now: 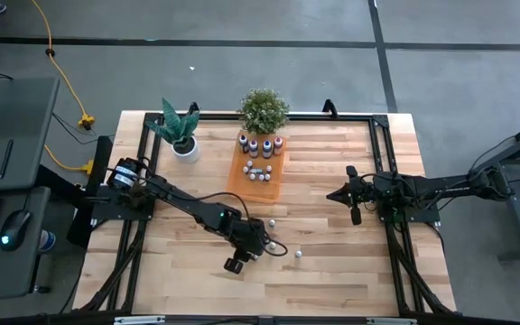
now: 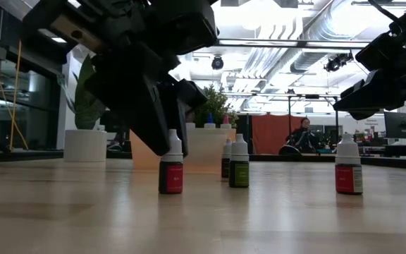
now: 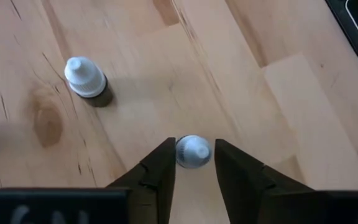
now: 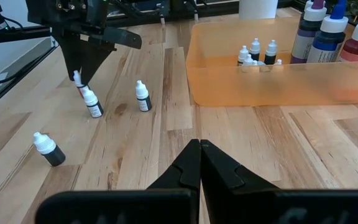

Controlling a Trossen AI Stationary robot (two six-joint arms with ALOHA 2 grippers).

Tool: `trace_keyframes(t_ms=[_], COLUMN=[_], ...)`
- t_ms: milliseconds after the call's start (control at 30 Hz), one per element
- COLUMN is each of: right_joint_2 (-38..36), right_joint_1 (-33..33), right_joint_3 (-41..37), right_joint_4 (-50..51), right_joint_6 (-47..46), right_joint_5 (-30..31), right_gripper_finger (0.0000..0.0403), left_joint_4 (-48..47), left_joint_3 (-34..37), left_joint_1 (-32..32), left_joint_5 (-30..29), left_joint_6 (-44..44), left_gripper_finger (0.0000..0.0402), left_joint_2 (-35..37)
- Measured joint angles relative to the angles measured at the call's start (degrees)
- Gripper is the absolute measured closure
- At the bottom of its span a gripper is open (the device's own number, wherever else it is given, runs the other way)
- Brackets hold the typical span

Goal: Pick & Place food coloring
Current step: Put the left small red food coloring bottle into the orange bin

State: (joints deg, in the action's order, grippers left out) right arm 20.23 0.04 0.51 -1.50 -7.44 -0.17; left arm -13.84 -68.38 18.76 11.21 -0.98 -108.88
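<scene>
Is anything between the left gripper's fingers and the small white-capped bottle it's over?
Nothing visible. The left gripper has its dark fingers on either side of the small white-capped bottle, with no other object between. The nearest other bottle stands apart.

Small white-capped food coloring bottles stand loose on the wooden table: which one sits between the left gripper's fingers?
The red-bodied bottle, its white cap between the left gripper fingers; the other loose bottles stand apart.

We note even, bright overhead light on the table [image 1: 332, 271], shadows short and soft. In the low view, ceiling lamps [image 2: 259, 14] glare white; the left gripper [image 2: 162, 106] stands backlit, dark, blurred. The near tabletop is soft; the small bottles [image 2: 239, 162] fairly sharp.
</scene>
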Motion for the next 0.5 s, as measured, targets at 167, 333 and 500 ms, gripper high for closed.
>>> trace_keyframes(t_ms=[167, 333, 500], right_joint_2=[0.0, 0.0, 0.0], right_joint_1=[0.0, 0.0, 0.0], right_joint_3=[0.0, 0.0, 0.0], right_joint_4=[0.0, 0.0, 0.0], right_joint_6=[0.0, 0.0, 0.0], right_joint_5=[0.0, 0.0, 0.0], right_gripper_finger=[0.0402, 0.0402, 0.0402], left_joint_4=[0.3, 0.3, 0.3], left_joint_3=[0.0, 0.0, 0.0], left_joint_1=[0.0, 0.0, 0.0], left_joint_5=[0.0, -0.2, -0.2], left_joint_6=[0.3, 1.3, 1.3], left_gripper_finger=[0.0298, 0.0299, 0.0299], left_joint_2=[0.0, 0.0, 0.0])
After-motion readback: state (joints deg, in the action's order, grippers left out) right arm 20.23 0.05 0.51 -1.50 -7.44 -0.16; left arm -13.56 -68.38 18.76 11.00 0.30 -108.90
